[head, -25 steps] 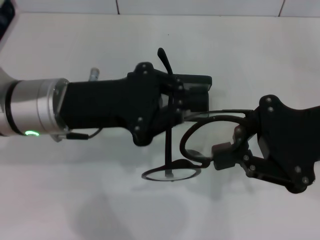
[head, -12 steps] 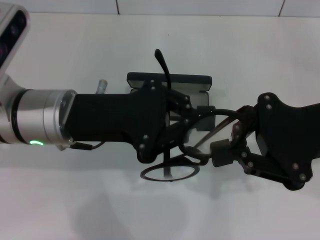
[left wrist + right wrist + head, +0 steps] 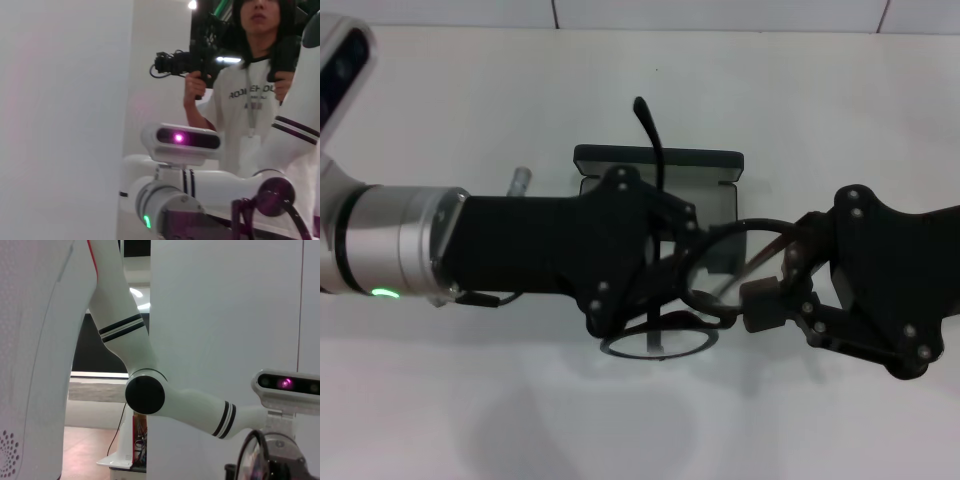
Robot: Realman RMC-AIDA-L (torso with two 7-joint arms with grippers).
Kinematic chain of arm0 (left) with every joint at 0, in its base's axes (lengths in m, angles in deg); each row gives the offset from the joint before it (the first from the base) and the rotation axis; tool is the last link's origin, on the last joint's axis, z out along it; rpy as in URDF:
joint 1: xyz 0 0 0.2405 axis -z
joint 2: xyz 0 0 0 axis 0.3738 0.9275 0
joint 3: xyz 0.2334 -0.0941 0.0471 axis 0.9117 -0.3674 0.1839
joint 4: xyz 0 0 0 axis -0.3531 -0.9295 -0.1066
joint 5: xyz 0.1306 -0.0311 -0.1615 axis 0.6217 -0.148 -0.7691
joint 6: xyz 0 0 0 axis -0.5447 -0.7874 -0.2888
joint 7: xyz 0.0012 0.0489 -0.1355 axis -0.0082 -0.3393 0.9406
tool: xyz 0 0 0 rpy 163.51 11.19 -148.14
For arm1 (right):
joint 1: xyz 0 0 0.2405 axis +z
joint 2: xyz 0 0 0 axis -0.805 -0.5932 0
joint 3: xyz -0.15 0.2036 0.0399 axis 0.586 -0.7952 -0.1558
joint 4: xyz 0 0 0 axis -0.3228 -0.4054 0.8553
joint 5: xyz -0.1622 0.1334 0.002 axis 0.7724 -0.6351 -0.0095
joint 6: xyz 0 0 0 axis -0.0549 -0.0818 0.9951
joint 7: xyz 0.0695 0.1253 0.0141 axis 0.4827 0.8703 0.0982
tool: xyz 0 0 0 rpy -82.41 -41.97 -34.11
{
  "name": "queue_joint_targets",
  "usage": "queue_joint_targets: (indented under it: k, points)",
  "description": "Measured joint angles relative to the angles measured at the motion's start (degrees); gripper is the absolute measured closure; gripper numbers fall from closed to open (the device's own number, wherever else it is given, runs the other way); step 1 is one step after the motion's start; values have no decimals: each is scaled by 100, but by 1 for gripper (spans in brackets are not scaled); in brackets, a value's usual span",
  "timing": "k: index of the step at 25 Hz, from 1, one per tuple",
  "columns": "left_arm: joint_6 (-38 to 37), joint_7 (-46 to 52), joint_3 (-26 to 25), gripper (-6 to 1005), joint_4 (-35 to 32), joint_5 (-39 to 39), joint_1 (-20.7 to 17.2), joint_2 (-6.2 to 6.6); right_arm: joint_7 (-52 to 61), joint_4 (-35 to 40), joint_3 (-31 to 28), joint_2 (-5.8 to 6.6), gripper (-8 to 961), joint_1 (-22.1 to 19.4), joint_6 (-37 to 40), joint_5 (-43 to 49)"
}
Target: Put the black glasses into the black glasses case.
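Step in hand: folding a temple arm of the black glasses (image 3: 720, 275) in front of the open black glasses case (image 3: 660, 160), which lies on the white table (image 3: 470, 90) with its lid raised at the far side. The glasses are held above the table, just in front of the case, between the two grippers. The right gripper (image 3: 765, 300) reaches in from the right at a near-horizontal pose and is clamped on the frame at the near rim of one lens. The left gripper (image 3: 685, 255) extends across from the left, wrist level, its head overlapping the case's near edge and the frame; whether its fingers grip the frame cannot be told. One temple arm (image 3: 650, 125) stands up over the case; the second lens (image 3: 660, 345) hangs low toward the table. Judged next move: fold the raised temple, carry the frame back over the grey lining, and lower it flat, keeping the lenses clear of the case rim
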Motion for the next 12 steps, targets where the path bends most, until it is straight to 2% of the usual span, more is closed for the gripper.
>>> queue_joint_targets:
  k: [12]
  points:
    - [4, -10, -1047, 950, -33, -308, -291, 17, -90, -8, 10, 1, 913, -74, 41, -48]
